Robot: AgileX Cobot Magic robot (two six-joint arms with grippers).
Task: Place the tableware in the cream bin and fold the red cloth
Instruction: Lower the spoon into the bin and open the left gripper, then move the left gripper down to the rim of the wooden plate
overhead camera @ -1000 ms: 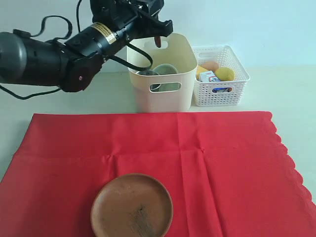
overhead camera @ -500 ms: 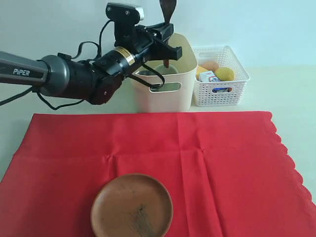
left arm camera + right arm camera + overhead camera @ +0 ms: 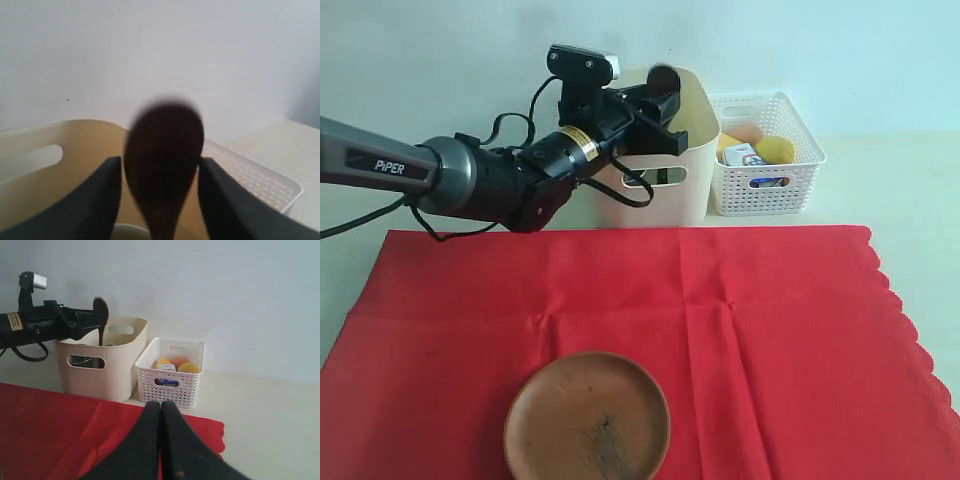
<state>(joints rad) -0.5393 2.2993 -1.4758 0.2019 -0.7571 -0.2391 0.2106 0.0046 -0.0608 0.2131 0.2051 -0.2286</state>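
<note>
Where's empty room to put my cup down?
Free: the red cloth right of the brown plate up to its scalloped edge, and the bare table right of the white basket. Crowded: the cream bin, with the arm and spoon over it.

White lattice basket (image 3: 800,185) with lemon (image 3: 776,150), milk carton (image 3: 747,156), on pale table (image 3: 910,190).

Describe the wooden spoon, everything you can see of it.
The wooden spoon is dark brown and smooth, with an oval bowl and a thin handle. It stands nearly upright, bowl end up, handle pointing down into the cream bin. The bowl sits between the fingers of the left pincer, above the bin's rim. It is blurred up close, so whether the fingers clamp it cannot be told.
</note>
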